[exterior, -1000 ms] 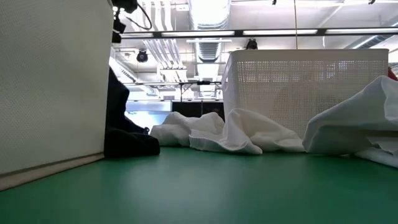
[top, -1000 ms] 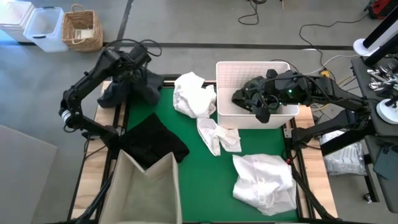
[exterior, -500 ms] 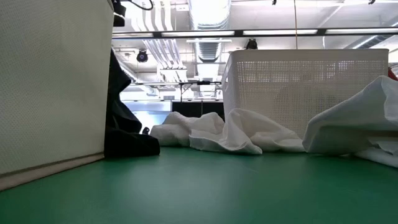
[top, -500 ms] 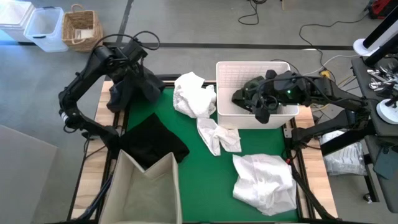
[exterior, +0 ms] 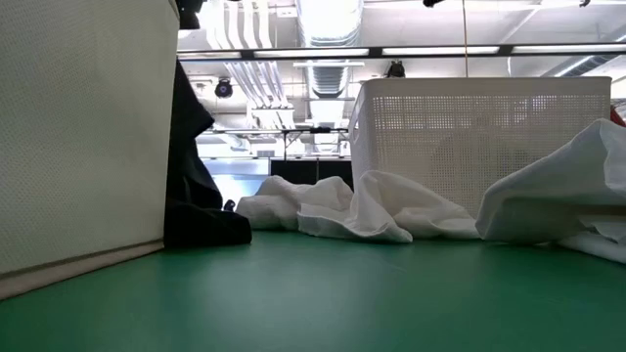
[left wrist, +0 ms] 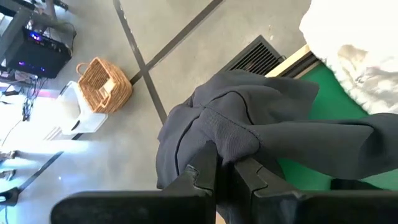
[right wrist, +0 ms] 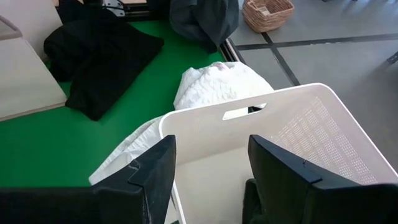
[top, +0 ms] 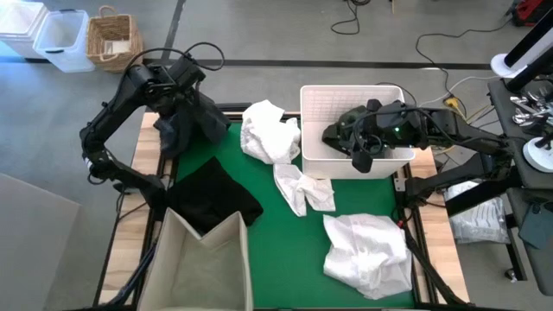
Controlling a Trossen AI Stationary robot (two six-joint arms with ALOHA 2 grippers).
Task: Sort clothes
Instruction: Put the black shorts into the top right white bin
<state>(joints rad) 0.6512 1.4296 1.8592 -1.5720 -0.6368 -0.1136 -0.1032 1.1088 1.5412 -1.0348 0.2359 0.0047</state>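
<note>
My left gripper (top: pixel 175 89) is raised over the table's far left corner, shut on a dark grey garment (top: pixel 187 121) that hangs below it; the low view shows the garment (exterior: pixel 189 147) as a dark drape beside the bin. A black garment (top: pixel 212 194) lies on the green mat. White garments lie by the basket (top: pixel 270 131), mid-table (top: pixel 302 188) and at the near right (top: pixel 367 252). My right gripper (right wrist: pixel 211 171) hovers open above the white basket (top: pixel 346 108), touching nothing. My left gripper pinches a bunched fold (left wrist: pixel 231 148) of the dark grey garment between its two fingers (left wrist: pixel 205 171). It comes from above, slanting down. The cloth hangs slack below the fingers in folds; whether its lower end (exterior: pixel 191 200) is clear of the table I cannot tell.
A beige fabric bin (top: pixel 203 263) stands at the near left and fills the left of the low view (exterior: pixel 78 127). On the floor beyond the far left corner are a wicker basket (top: pixel 114 39) and plastic boxes (top: pixel 62 39).
My left gripper has risen, carrying the dark grey garment up with it. The cloth has drawn in from the table's left edge and hangs more directly under the gripper.
</note>
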